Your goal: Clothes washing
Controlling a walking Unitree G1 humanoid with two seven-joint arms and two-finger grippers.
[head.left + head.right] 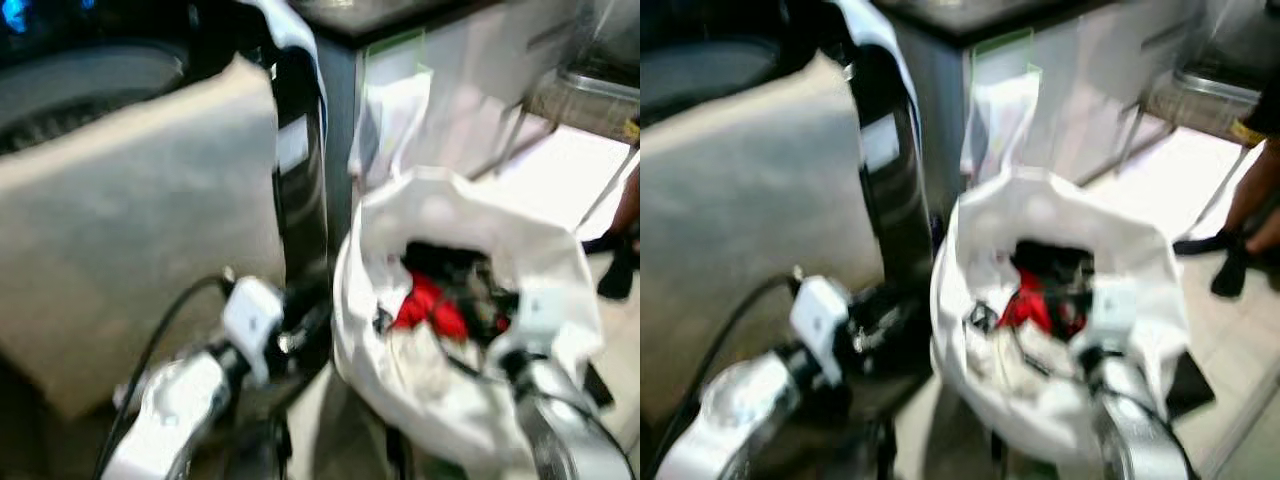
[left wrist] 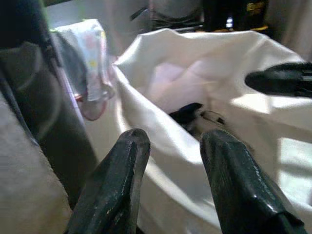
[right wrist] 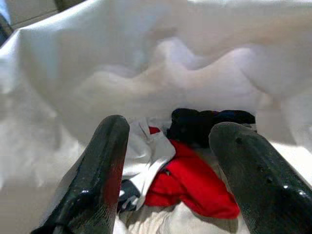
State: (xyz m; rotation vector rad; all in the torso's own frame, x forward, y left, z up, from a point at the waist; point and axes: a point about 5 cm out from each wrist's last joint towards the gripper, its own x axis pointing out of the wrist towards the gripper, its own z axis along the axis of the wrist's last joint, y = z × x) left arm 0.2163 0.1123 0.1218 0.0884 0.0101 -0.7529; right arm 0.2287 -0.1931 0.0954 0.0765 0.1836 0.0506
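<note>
A soft white fabric laundry bag [image 1: 450, 300] stands open on the floor, right of a dark washing machine [image 1: 300, 180]. The right hand [image 3: 170, 170] reaches over the bag's near rim, fingers spread apart above a crumpled red garment [image 3: 192, 183] and black clothing [image 3: 204, 124] inside. The left hand [image 2: 170, 180], fingers also apart, extends forward beside the bag's left rim, holding nothing.

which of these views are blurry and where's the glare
Left eye and right eye views: soft motion blur all over, with the bright floor blown out. Left wrist view: the fingers up close are fairly sharp, and the white laundry bag is washed out on its lit side. Right wrist view: sharpest, the red garment reads clearly between the open gripper.
</note>
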